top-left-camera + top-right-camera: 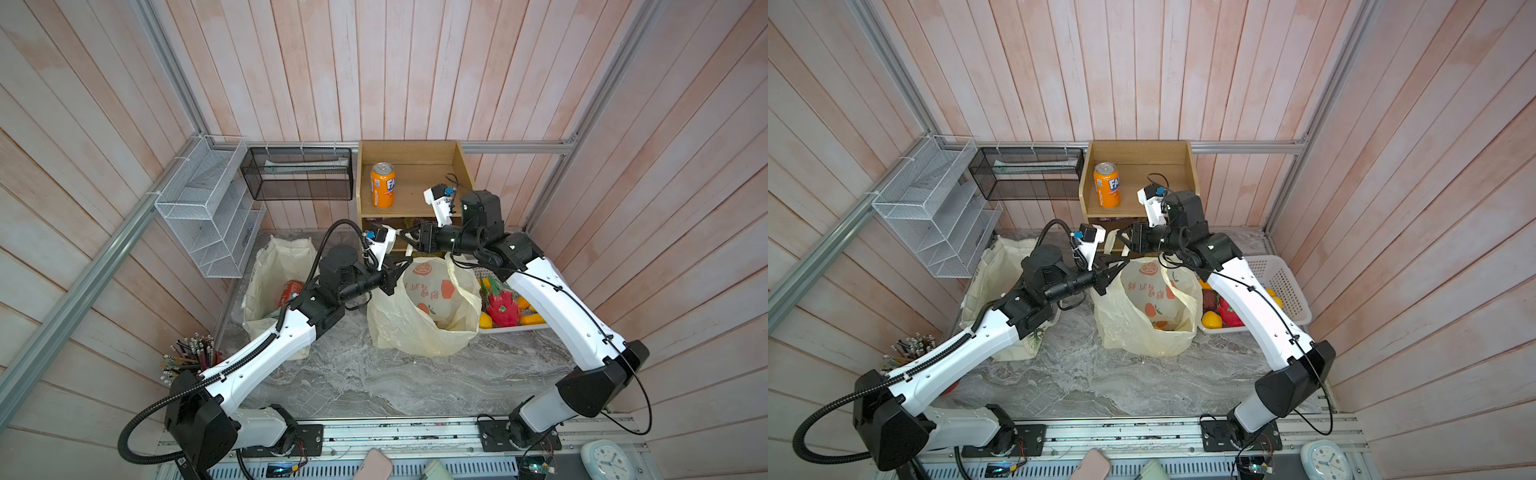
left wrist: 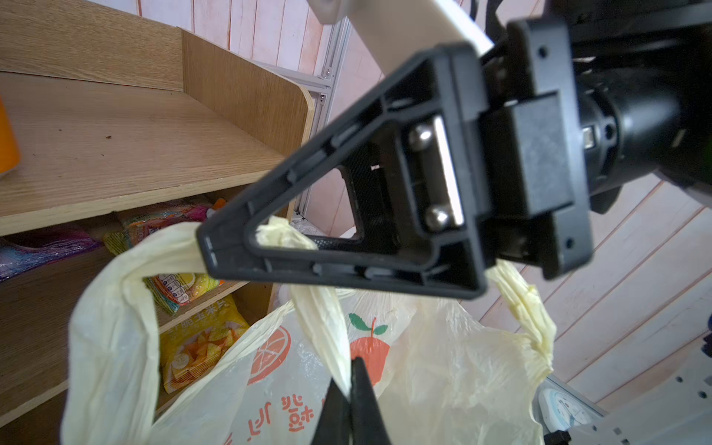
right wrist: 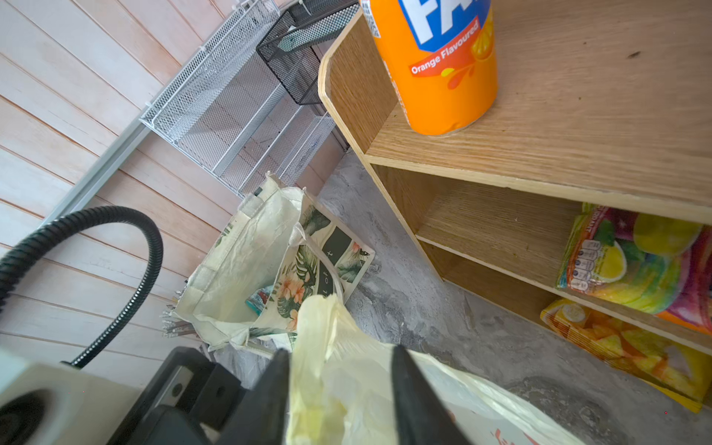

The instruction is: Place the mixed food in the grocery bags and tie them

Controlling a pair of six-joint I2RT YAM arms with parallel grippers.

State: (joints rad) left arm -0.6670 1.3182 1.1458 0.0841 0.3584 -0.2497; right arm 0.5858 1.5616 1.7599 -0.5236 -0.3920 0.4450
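Grey marble tabletop (image 1: 374, 386) nearest; mid-table, plastic bag (image 1: 415, 332) gaping open; left gripper (image 2: 348, 389) pinched tight on one handle strand; right gripper (image 3: 340, 348) straddling the other bunched handle, grip impossible to tell; leftward, canvas tote (image 3: 239, 262) holding red can (image 1: 291, 291) and teal snack packet (image 3: 259, 302); behind, orange soda can (image 1: 382, 185) upright on wooden shelf (image 1: 419, 174).

2 bags (image 1: 266, 286) (image 1: 415, 332), 2 cans (image 1: 382, 185) (image 1: 291, 291)

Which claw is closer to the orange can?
Right. The right gripper hovers in front of the shelf holding the orange can; the left gripper is lower and farther, pinching the plastic bag.
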